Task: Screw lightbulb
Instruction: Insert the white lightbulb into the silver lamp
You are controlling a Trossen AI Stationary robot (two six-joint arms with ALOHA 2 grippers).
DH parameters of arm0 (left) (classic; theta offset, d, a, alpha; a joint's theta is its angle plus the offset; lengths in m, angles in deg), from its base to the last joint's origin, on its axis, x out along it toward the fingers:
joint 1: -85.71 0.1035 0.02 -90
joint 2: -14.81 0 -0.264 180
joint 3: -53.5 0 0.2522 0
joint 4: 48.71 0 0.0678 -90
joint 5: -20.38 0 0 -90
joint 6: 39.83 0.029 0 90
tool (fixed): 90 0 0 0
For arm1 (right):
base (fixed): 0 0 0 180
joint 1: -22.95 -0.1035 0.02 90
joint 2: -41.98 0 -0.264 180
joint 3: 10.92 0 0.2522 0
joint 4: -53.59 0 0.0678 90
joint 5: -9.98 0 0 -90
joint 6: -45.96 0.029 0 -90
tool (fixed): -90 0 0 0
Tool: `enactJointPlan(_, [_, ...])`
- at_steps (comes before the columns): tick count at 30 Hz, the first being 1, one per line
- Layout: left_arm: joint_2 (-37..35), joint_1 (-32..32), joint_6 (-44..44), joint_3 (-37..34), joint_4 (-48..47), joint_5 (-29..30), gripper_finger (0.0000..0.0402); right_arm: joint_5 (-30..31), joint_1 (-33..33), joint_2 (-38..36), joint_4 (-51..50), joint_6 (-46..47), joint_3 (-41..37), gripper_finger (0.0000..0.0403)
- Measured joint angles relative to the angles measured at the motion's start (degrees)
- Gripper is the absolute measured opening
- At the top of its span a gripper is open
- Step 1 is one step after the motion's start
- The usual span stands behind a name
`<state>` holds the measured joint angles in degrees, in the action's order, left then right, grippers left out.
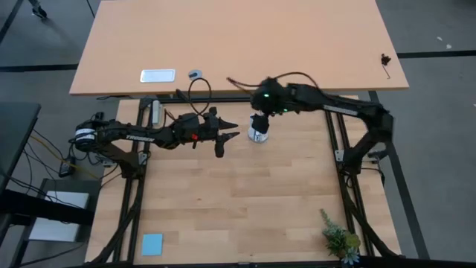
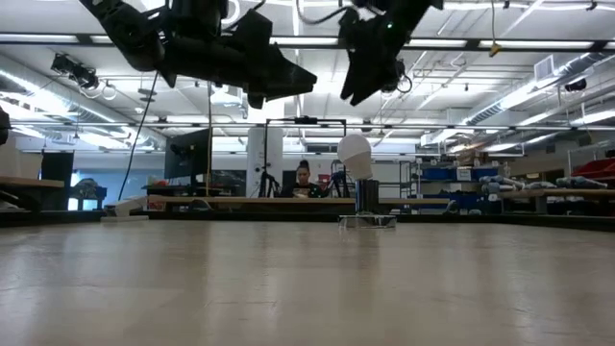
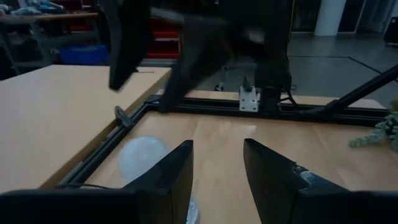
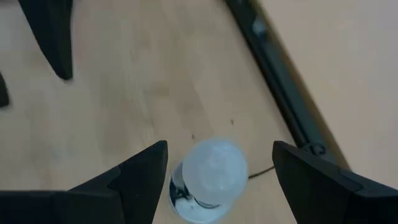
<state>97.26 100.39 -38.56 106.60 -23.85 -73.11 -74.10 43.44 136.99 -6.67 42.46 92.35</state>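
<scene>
Two dark arms are meeting over the far half of your table (image 1: 245, 193), where the lightbulb (image 1: 258, 135) is standing upright, base down, in the round silver socket disc (image 2: 366, 221). Your right claw (image 1: 259, 121) is hanging directly above the white globe with its fingers (image 4: 134, 171) spread wide to either side, not touching the glass. Your left claw (image 1: 227, 137) is hovering just beside the bulb, raised off the wood, its own fingers (image 3: 171, 171) also parted and gripping nothing. Beyond the table, a person (image 2: 304, 179) is sitting in the room. Near the front edge, a small green plant (image 1: 338, 240) and a blue square (image 1: 152, 243) are lying well apart from the socket.
</scene>
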Motion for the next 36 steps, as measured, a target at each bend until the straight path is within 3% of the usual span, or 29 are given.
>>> enactJointPlan(6, [0.00,1.77,-2.43,-5.22,9.42,-1.39,0.0147,-2.82,0.97,8.60,-7.73,-1.47,8.37,0.0297])
enactJointPlan(10, [0.02,1.87,-3.21,-6.91,9.53,-1.77,0.0147,-2.32,1.88,11.50,-8.77,-2.58,9.96,0.0298])
enactJointPlan(20, [0.02,1.81,-3.19,-7.87,9.62,-1.81,0.0147,2.17,4.76,12.99,-9.71,-3.68,9.96,0.0298])
enactJointPlan(36, [0.02,1.83,-2.80,-7.87,9.45,-1.75,0.0147,-1.27,7.11,15.11,-12.43,-3.56,10.00,0.0291])
